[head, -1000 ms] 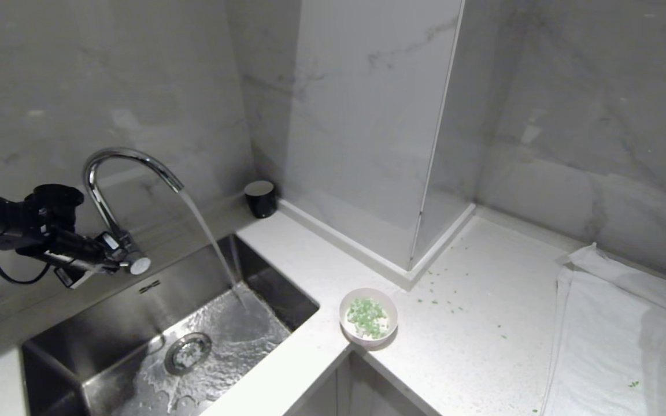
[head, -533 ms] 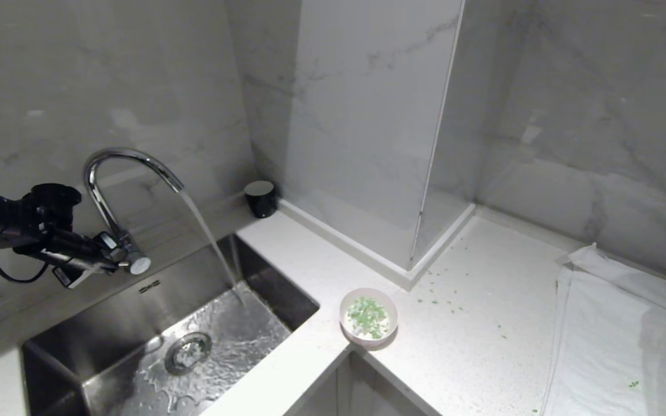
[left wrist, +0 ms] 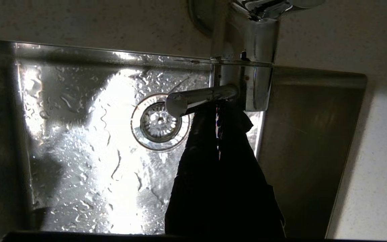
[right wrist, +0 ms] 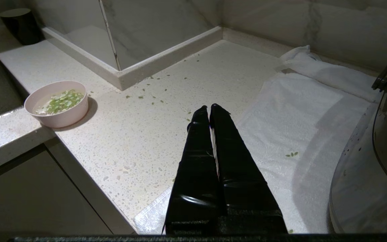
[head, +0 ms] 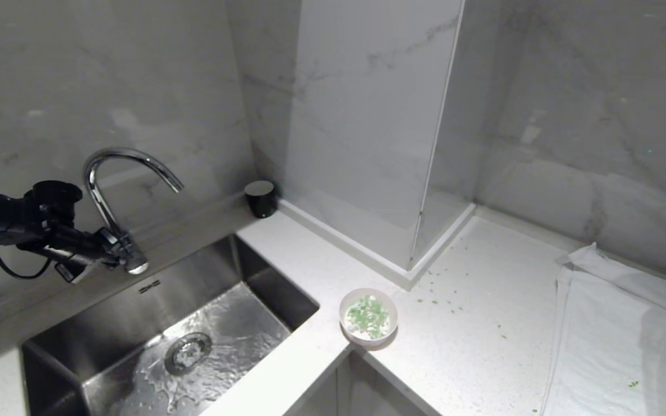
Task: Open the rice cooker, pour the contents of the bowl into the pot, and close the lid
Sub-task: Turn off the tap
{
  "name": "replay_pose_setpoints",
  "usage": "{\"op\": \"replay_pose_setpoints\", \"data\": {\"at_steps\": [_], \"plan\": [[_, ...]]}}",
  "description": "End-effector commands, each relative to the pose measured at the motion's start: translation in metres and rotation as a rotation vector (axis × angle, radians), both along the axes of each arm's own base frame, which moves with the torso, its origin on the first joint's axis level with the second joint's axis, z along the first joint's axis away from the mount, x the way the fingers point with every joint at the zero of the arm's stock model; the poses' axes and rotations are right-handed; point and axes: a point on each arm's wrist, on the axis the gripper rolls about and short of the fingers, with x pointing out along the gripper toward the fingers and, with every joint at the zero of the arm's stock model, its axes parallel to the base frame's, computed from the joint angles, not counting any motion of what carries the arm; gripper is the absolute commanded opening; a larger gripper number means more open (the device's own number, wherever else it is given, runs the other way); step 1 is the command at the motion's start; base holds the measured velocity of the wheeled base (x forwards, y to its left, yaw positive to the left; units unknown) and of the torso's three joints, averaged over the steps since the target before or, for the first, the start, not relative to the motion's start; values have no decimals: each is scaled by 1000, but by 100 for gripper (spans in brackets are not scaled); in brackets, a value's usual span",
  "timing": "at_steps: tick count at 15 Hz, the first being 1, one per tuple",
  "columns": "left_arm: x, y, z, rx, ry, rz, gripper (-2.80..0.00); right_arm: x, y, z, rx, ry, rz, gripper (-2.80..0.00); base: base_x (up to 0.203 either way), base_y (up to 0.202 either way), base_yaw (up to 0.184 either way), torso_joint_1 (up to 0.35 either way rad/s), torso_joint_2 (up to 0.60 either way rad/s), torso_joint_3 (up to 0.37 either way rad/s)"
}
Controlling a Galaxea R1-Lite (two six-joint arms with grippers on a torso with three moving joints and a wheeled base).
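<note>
At the left edge of the head view, the left gripper (head: 114, 253) is being held against the lever (head: 130, 261) of a chrome gooseneck faucet (head: 114, 164). In the left wrist view its 2 dark fingers (left wrist: 200, 148) are pressed together, their tips touching the smooth cylindrical lever from beneath; nothing is being pinched between them. No water is being seen at the spout. Below it, in the lower left of the head view, the rectangular stainless-steel sink (head: 67, 326) is being shown wet, with droplets and ripples around its round perforated drain (head: 187, 352).

The bowl (head: 368, 316), small, round and pale pink, is standing at lower centre of the head view on the speckled white countertop (head: 321, 260), just beside the sink's corner. The contents (head: 367, 315), small green pieces, are lying in liquid inside it. More green bits are scattered on the counter to its right. A dark cylindrical cup (head: 261, 198) is standing at the marble wall's corner. A soft white towel (head: 616, 329) is spread at the right.

In the right wrist view, the right gripper (right wrist: 209, 108) is hanging over the counter's front edge, its 2 glossy black fingers pressed together and empty. A shiny rounded rice cooker (right wrist: 371, 174) is standing on the towel at that view's right edge.
</note>
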Motion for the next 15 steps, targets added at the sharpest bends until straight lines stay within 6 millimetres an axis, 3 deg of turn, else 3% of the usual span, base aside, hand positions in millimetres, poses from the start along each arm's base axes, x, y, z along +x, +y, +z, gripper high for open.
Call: {"op": "replay_pose_setpoints", "data": {"at_steps": [1,7,10,15], "plan": [[1,1,-1,-1,-1,6,-280,0,0,0,0,-1,1,-280,0,0,0,0,0,0],[-10,-11,12,-9,8,-13,-280,0,0,0,0,1,1,-280,0,0,0,0,0,0],[-23,-44,27,-12,15,-86,-280,0,0,0,0,1,1,-280,0,0,0,0,0,0],[-45,-117,64,-4,-30,-249,-280,0,0,0,0,1,1,-280,0,0,0,0,0,0]]}}
